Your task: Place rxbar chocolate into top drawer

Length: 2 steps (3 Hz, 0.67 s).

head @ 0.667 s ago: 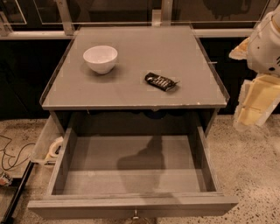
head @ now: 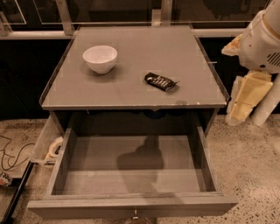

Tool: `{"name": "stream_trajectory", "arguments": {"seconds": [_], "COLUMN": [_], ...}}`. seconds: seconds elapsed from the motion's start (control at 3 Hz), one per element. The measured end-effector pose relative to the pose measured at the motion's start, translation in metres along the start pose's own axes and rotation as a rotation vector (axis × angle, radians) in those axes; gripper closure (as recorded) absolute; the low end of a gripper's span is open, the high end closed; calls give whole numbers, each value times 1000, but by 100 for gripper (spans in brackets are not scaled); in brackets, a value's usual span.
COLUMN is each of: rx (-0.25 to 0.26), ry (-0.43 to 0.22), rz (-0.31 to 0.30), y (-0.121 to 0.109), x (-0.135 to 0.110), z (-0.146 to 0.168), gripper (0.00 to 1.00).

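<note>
Gripper right of cabinet, open, well apart from rxbar chocolate

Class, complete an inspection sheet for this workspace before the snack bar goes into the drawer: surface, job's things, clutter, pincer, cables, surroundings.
Surface: grey cabinet top, flat, holding two items.
Job's things: snack bar lies flat on the cabinet top, right of centre; top drawer is pulled open, nothing seen inside.
Clutter: white bowl stands upright, left of the snack bar and apart from it.
Pincer: pincer is off the cabinet's right side, away from the snack bar.
Cables: thin cable on the floor, left.
Surroundings: speckled floor; dark glass panels behind.
</note>
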<state>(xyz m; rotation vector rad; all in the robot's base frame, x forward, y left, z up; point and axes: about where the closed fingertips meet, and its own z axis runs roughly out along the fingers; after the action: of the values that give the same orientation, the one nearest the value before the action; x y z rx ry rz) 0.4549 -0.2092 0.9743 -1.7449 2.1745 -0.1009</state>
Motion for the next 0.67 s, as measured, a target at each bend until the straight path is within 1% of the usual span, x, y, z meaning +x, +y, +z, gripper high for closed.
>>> {"name": "stream_trajectory", "arguments": {"seconds": [0.33,0.67], "rx": [33,56], "ry": [-40,-119], "rz": [-80,-130], "y": [-22,-51], "x": [-22,-41], "z": [19,41], "gripper": [0,0]}}
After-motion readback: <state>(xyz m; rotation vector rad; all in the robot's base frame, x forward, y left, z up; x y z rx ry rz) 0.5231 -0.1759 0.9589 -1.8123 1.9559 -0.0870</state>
